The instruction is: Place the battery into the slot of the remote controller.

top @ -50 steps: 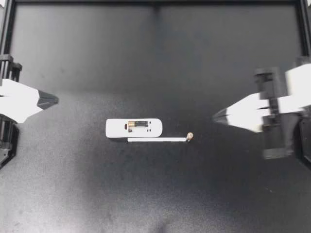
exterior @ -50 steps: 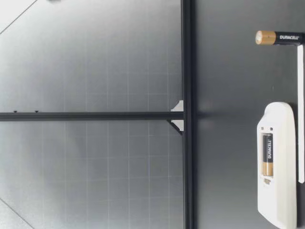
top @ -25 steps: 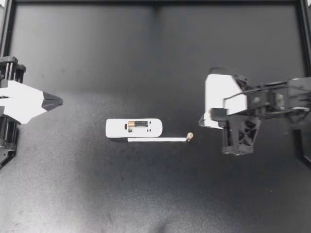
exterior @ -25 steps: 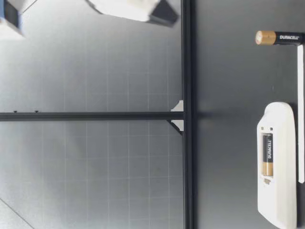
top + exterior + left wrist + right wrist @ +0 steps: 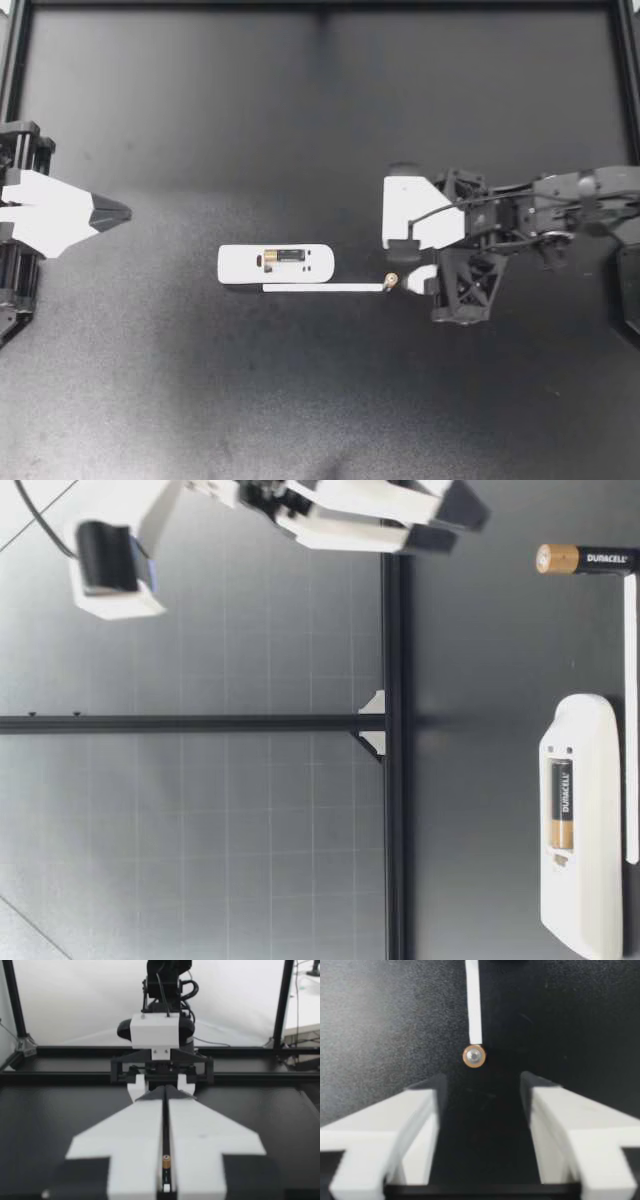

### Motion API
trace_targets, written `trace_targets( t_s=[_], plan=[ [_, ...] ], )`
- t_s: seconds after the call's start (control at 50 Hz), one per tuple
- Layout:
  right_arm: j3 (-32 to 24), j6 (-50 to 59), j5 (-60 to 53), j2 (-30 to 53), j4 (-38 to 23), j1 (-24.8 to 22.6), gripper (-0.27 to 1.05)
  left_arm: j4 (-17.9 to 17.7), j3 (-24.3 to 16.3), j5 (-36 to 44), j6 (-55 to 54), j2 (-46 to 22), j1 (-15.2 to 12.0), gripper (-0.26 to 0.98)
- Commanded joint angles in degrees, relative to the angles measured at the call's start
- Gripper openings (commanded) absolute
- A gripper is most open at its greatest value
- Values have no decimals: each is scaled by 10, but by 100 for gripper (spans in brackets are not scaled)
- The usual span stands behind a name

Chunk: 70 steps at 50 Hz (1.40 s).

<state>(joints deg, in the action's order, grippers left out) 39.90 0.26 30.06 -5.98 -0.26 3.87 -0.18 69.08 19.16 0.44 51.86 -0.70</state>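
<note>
My right gripper (image 5: 405, 263), at the right edge a second ago, now hangs centre-right with fingers spread. The upright battery (image 5: 392, 281) is just ahead of them, untouched, right of the remote controller (image 5: 276, 263). My left gripper (image 5: 108, 210) stays clenched at far left.

A battery (image 5: 585, 558) stands upright on the black table (image 5: 480, 780), gold end uppermost. A flat white strip (image 5: 631, 720) runs from beside its base alongside the white remote controller (image 5: 580, 900), whose open slot holds a second battery (image 5: 562, 805). Beside the upright battery and clear of it hangs my right gripper (image 5: 403, 265), its dark-tipped white fingers (image 5: 370, 500) pointing down toward the table.
</note>
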Motion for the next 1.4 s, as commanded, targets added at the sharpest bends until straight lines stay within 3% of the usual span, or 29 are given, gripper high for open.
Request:
trace_targets(
  t_s=[0.0,0.92,1.38],
  plan=[
    [-18,0,-5,5,1,3,56,0,-5,6,0,-4,-1,-19],
    [-33,1,-31,89,2,-10,55,0,0,4,-3,-4,-2,-19],
    [-39,0,-28,97,2,-21,24,0,2,4,-2,-4,-1,-19]
  ],
)
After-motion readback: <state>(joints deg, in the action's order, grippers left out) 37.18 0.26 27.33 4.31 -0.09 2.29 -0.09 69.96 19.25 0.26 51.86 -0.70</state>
